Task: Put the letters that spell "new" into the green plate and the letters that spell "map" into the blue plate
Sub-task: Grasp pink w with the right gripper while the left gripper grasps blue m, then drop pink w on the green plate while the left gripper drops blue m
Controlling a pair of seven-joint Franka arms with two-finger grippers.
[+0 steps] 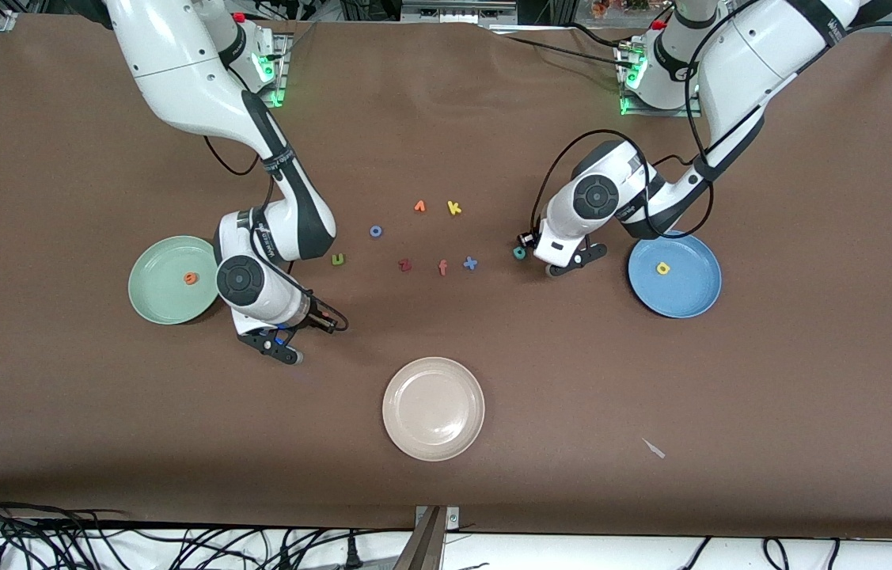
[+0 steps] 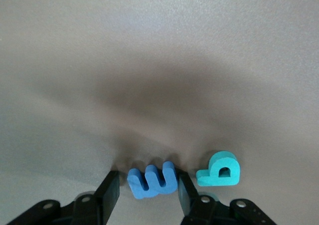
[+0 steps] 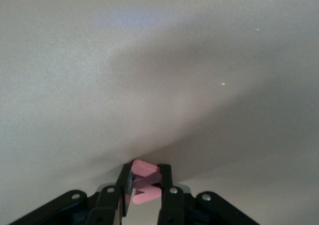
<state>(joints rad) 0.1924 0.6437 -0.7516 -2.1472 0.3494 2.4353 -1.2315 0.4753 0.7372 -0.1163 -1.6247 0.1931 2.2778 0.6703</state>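
Note:
My right gripper [image 3: 146,172] is shut on the salmon-pink w [image 3: 147,181], low over the table beside the green plate [image 1: 157,297], which holds the orange e [image 1: 191,278]. In the front view the right gripper [image 1: 281,346] hides the w. My left gripper [image 2: 148,182] stands open around the blue m [image 2: 152,179] on the table; one finger touches it and the other is a little apart. The teal letter [image 2: 222,169] lies just beside it. The left gripper [image 1: 564,265] is next to the blue plate [image 1: 687,297], which holds the yellow letter [image 1: 662,268]. The olive n [image 1: 338,259] lies mid-table.
Between the arms lie a blue o [image 1: 375,231], an orange letter [image 1: 419,207], a yellow k [image 1: 454,207], a dark red z [image 1: 404,265], an orange f [image 1: 442,267] and a blue cross [image 1: 470,263]. A cream plate [image 1: 433,443] sits nearer the front camera.

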